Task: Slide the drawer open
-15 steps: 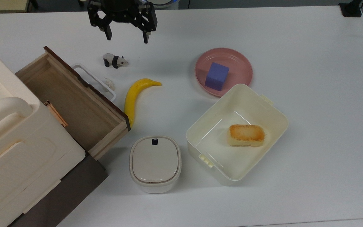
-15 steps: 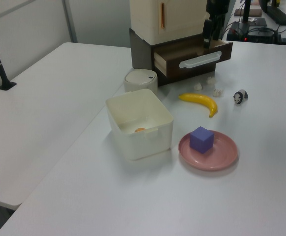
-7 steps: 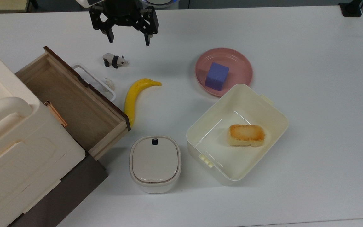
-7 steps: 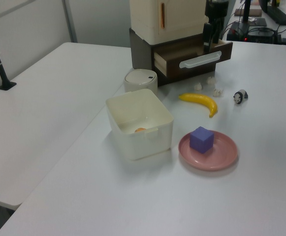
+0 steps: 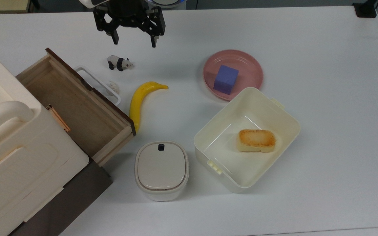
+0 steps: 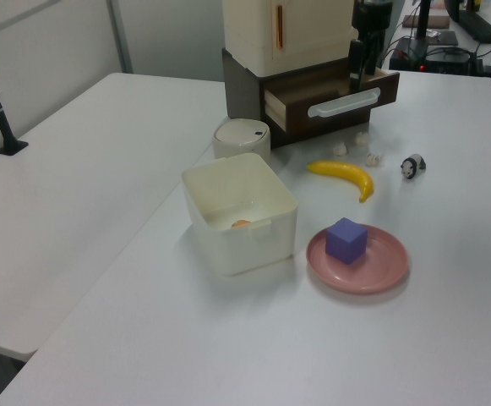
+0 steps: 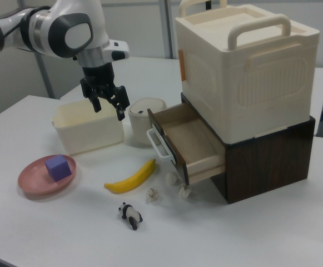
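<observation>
Starting at the lower edge of the top view, the small lidded white bin (image 5: pixel 161 169) sits at bottom centre, its lid on. Just to the right of it in the top view is the cream plastic container (image 5: pixel 282 113), open, with a browned piece of bread (image 5: pixel 257 140) lying inside. Filling the lower left corner is the big cream box (image 5: pixel 15 157) with handles, stacked on a dark brown cabinet (image 7: pixel 272 161).

And there's the drawer (image 5: pixel 74 105), left of centre in the top view, pulled well out of that cabinet, light wood inside, nothing visible in it. Its white loop handle (image 5: pixel 98 85) points toward the middle of the table (image 5: pixel 323 65). A yellow banana (image 5: pixel 141 100) lies just beside the drawer's front, with small pale crumpled bits (image 7: pixel 167 189) near the handle.

Further up, a toy panda (image 5: pixel 119 63) stands alone, and to the right a pink plate (image 5: pixel 251 68) carries a purple cube (image 5: pixel 225 79), touching nothing else.

At the top edge, left of centre, the gripper (image 5: pixel 133 41) hangs above the table, fingers spread wide, nothing between them, well clear of the handle.
</observation>
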Controlling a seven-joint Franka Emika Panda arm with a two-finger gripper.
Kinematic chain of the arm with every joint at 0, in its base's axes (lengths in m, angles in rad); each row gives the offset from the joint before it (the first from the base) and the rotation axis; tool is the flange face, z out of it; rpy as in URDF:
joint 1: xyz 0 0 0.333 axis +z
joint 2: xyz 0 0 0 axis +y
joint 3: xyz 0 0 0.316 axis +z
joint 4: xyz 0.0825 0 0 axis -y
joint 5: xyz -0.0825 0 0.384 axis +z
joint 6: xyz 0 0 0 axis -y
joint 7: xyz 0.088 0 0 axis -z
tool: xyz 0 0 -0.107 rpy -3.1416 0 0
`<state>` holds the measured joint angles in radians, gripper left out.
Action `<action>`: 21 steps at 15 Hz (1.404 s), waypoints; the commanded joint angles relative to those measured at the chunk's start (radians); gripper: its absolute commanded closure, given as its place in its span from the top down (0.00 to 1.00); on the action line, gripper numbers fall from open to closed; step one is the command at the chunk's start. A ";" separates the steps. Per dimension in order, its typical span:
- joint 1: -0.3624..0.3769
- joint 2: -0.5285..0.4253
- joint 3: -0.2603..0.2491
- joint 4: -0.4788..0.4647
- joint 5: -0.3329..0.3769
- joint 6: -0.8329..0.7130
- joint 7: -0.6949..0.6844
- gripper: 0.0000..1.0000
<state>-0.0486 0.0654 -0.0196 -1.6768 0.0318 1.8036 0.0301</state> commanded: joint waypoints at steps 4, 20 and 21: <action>0.001 -0.003 0.001 0.011 0.019 -0.033 -0.025 1.00; 0.006 0.020 0.007 0.031 0.014 -0.029 -0.026 1.00; 0.006 0.020 0.009 0.031 0.016 -0.029 -0.024 1.00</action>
<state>-0.0477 0.0738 -0.0181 -1.6731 0.0318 1.8035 0.0216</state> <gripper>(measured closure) 0.000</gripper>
